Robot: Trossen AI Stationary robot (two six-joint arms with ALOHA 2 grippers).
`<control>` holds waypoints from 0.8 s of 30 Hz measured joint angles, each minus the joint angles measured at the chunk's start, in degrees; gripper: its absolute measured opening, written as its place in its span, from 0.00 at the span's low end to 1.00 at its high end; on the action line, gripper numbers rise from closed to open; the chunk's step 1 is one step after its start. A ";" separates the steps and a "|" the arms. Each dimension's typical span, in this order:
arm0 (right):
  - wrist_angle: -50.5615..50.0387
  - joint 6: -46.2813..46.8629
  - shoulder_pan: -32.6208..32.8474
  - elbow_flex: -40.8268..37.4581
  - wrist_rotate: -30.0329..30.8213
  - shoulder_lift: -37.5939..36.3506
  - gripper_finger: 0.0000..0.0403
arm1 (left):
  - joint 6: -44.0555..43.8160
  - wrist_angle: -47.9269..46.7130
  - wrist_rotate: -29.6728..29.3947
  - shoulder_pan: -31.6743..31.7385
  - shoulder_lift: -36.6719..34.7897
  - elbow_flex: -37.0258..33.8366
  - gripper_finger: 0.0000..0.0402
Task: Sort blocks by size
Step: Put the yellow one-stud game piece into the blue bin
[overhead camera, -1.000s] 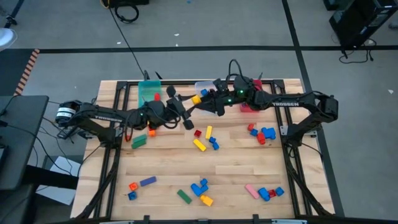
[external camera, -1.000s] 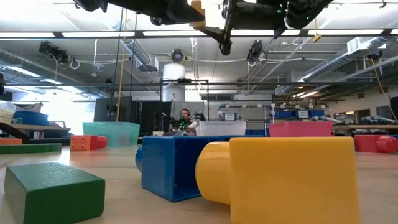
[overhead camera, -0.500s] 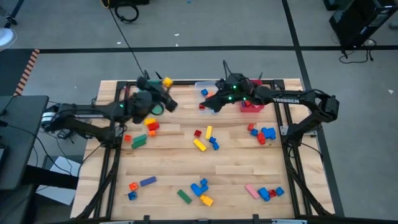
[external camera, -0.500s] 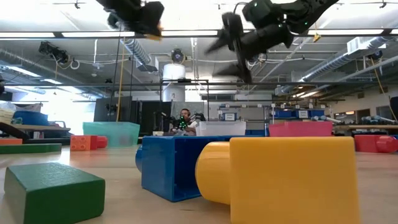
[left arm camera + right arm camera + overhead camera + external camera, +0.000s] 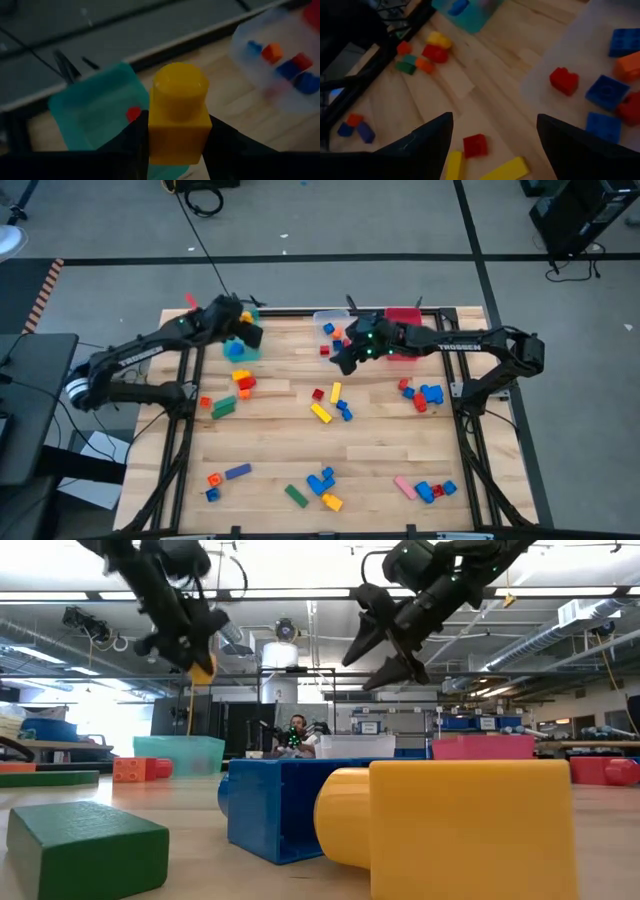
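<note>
A small yellow block [image 5: 179, 112] sits pinched in the left claw [image 5: 175, 137], hanging over the teal bin [image 5: 95, 112] at the tabletop's [image 5: 380, 450] far edge — probably about to drop in. A few blocks lie in the clear bin [image 5: 600, 55]; the right claw [image 5: 492, 135] hovers beside it, spread and empty. Most blocks [image 5: 325, 480] lie scattered — early going, I'd say.

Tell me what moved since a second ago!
The left tool carried the small yellow block away from the table's middle to above the teal bin, gripping it all the while. The right tool, open and empty, pulled back toward the clear bin and tipped downward. The loose blocks on the table stayed where they were.
</note>
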 joint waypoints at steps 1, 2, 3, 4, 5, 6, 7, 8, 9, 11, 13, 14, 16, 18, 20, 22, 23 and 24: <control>0.02 -0.02 0.34 0.00 0.02 0.00 0.75 | 0.07 0.10 2.20 1.49 1.33 0.00 0.36; 0.00 -0.02 0.60 0.00 0.06 0.00 0.75 | 0.43 0.07 4.56 2.83 2.76 0.00 0.36; 0.00 -0.02 0.91 0.00 0.06 0.00 0.74 | 1.11 0.03 6.46 3.94 4.24 0.00 0.36; -0.06 -0.02 1.14 0.00 0.06 0.00 0.74 | 1.57 -0.07 7.48 4.77 5.67 0.00 0.36; -0.09 0.03 1.34 0.00 0.06 0.00 0.74 | 1.59 -0.44 8.11 5.46 7.10 0.00 0.36; -0.12 0.07 1.59 0.00 0.06 0.00 0.74 | 1.54 -0.87 8.20 5.98 8.52 0.00 0.36; -0.18 0.04 1.77 0.00 0.07 0.00 0.74 | 1.53 -1.31 8.21 6.53 9.86 0.00 0.36; -0.34 0.03 1.95 0.00 0.07 0.00 0.74 | 1.50 -1.81 8.21 7.01 11.06 0.00 0.36; -0.53 0.07 2.14 0.00 0.08 0.00 0.74 | 1.29 -2.10 8.19 7.47 12.12 0.00 0.36; -0.71 0.11 2.55 0.00 0.08 0.00 0.74 | 1.12 -2.35 8.15 8.19 14.02 0.00 0.37; -0.97 0.11 3.02 0.00 0.08 0.00 0.74 | 1.31 -2.62 8.16 8.63 15.60 0.00 0.39; -1.03 0.11 3.24 0.00 0.08 0.01 0.74 | 1.33 -2.41 8.16 8.73 16.21 0.00 0.39; -1.16 0.11 3.65 0.00 0.08 0.02 0.74 | 1.31 -2.32 8.11 8.83 17.11 0.00 0.41; -1.15 0.05 3.97 0.00 0.08 0.02 0.74 | 1.36 -2.27 7.78 8.83 17.54 0.00 0.43; -1.16 -0.01 4.17 0.00 0.08 0.02 0.73 | 1.37 -2.17 7.38 8.83 17.53 0.00 0.44; -1.15 -0.45 4.25 0.00 0.08 0.02 0.73 | 1.38 -1.78 6.61 8.83 17.53 0.00 0.44; -1.16 -0.62 4.25 0.00 0.09 0.02 0.73 | 1.38 -1.97 6.12 8.83 17.53 0.00 0.45; -1.14 -0.78 4.25 0.00 0.12 0.02 0.73 | 1.40 -2.07 5.62 8.87 17.53 0.00 0.45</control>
